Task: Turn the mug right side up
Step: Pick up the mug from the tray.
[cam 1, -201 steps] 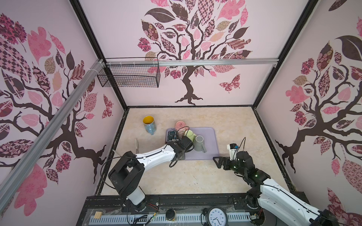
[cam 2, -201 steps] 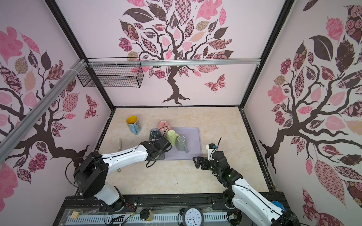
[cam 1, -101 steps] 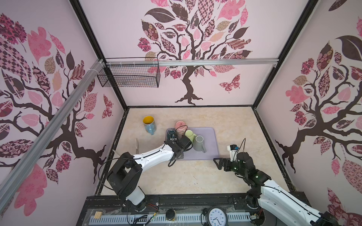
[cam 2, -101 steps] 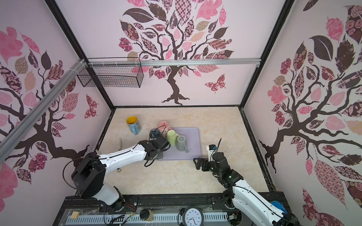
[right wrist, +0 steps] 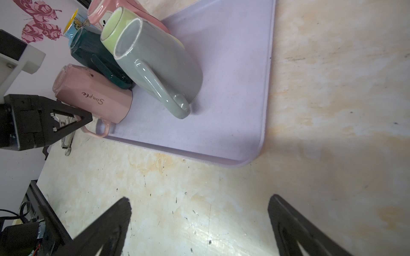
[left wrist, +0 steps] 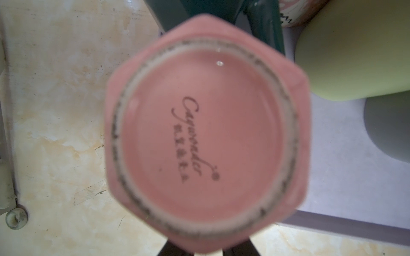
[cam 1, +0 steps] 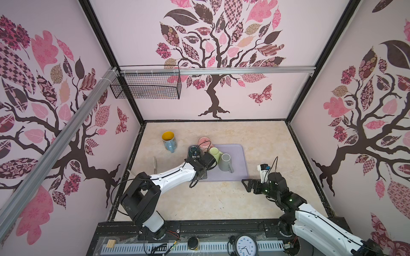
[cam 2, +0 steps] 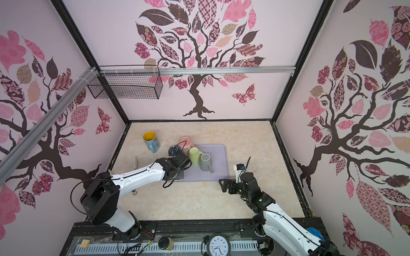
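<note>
Left tool [right wrist: 87, 119] has closed onto pink mug [right wrist: 95, 97].

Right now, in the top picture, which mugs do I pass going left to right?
Blue mug → teal mug → back pink mug → green mug → grey mug.

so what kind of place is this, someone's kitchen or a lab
Probably a lab robot booth, not a kitchen: wallpapered panel walls box in one small tabletop, a left arm and a right arm are mounted at its front rail, and mugs sit on a tray.
</note>
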